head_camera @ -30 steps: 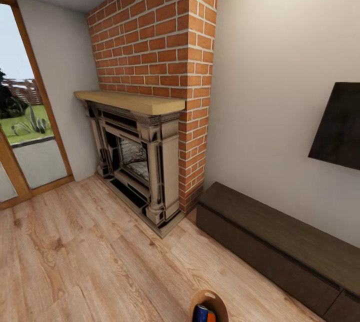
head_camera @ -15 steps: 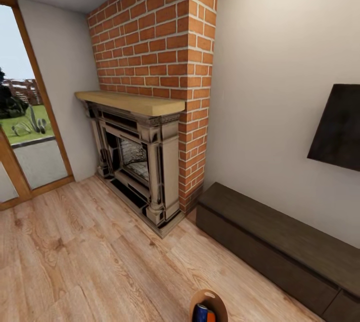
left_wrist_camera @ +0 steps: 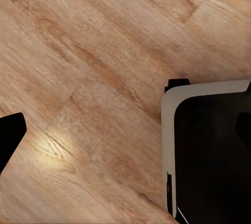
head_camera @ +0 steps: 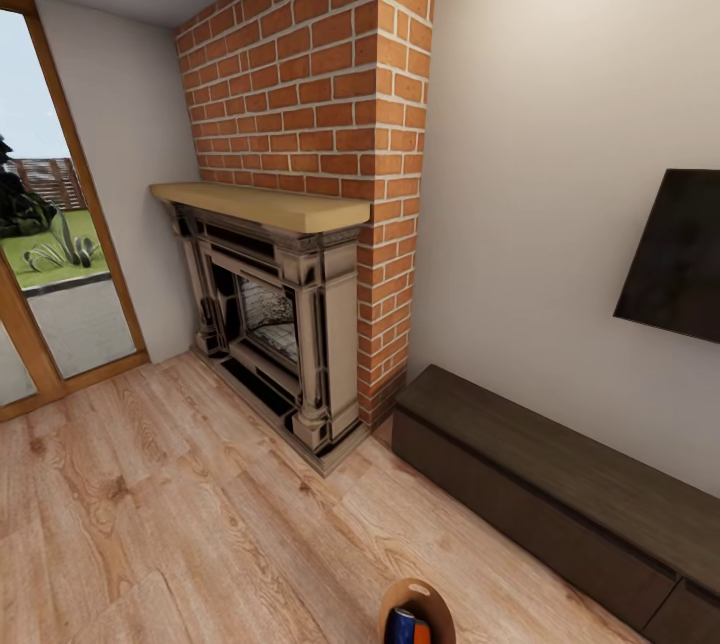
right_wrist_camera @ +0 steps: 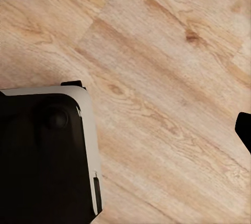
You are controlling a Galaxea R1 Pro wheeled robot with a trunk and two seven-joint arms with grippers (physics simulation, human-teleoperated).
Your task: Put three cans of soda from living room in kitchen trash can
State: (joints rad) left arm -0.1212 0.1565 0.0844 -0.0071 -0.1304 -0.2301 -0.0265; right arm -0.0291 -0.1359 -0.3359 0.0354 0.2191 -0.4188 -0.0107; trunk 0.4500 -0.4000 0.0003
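I'm still in the living room, facing the fireplace; the view has barely shifted (outdoor scenery moved slightly). The pail stands on the floor in front of me holding a blue can. Gripper states: both open and empty. Kitchen is not in view.

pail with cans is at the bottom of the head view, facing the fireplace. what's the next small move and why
Probably turn the base away from the fireplace and head for the kitchen. The pail already holds a blue can and an orange can, and ahead there is only brick chimney, bench and wall, no kitchen.
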